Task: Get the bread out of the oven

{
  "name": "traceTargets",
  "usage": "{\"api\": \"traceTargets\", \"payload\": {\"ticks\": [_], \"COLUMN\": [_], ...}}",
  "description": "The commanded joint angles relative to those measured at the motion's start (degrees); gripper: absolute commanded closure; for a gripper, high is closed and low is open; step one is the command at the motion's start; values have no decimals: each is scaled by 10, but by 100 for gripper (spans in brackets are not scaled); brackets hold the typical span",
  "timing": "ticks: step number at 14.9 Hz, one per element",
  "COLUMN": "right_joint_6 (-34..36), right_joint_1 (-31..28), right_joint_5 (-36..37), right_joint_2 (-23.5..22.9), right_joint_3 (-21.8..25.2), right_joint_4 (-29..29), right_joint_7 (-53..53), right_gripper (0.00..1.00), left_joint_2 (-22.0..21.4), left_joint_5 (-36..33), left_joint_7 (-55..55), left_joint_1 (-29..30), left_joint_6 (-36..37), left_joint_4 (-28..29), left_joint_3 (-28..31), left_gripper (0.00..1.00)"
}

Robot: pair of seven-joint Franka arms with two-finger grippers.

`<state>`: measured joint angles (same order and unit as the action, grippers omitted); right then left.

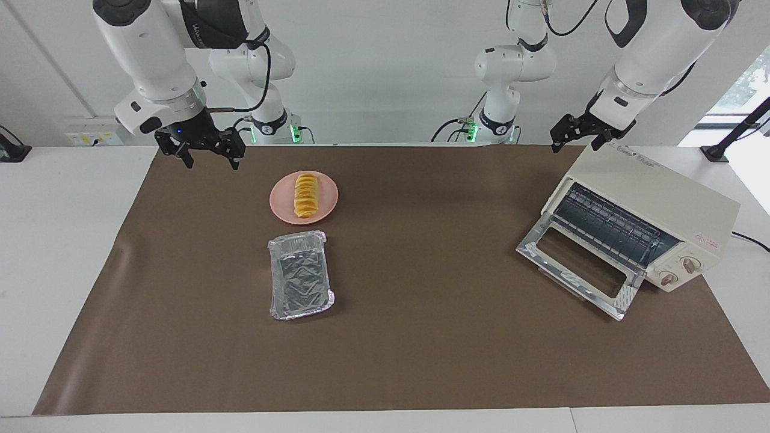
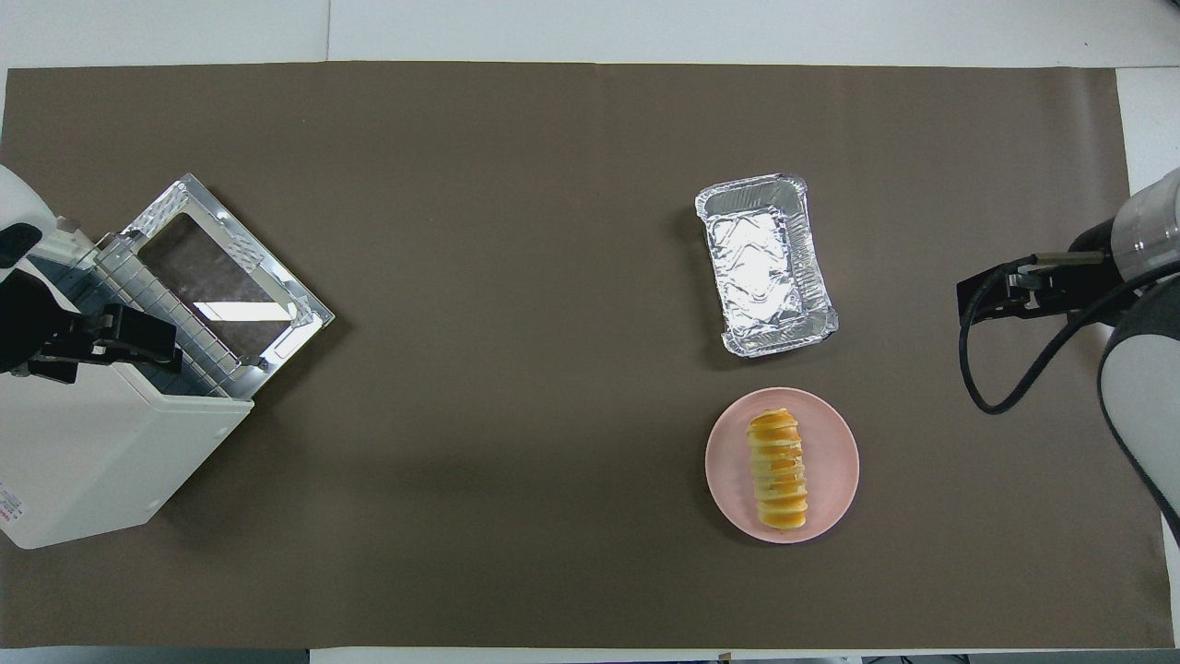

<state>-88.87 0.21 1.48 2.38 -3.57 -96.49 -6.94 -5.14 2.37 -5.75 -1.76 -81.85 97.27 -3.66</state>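
Observation:
The bread (image 1: 305,195) is a ridged golden loaf lying on a round pink plate (image 1: 281,203) toward the right arm's end of the mat; both show in the overhead view, bread (image 2: 777,471) on plate (image 2: 834,461). The cream-white oven (image 1: 662,198) stands at the left arm's end, its glass door (image 1: 577,264) folded down open and its dark wire rack (image 1: 607,225) bare. My left gripper (image 1: 577,146) hangs open and empty over the oven's top (image 2: 101,452). My right gripper (image 1: 209,162) hangs open and empty over the mat's end, apart from the plate.
An empty silver foil tray (image 1: 299,273) lies on the brown mat (image 1: 421,300), beside the plate and farther from the robots. The oven's open door juts out onto the mat. A black cable runs off the oven toward the table edge.

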Motion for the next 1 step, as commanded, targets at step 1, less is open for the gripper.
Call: {"api": "traceTargets", "payload": {"ticks": [1], "right_joint_6": [7], "right_joint_1": [-10], "right_joint_5": [9], "right_joint_2": [3], "right_joint_3": [-6], "right_joint_4": [0], "right_joint_7": [-5], "right_gripper": [0], "left_joint_2": [-16], "left_joint_5": [6], "left_joint_7": [-1], "left_joint_1": [10], "left_joint_6": [-12], "left_joint_4": [18], "left_joint_3": [-4], "left_gripper": [0]}}
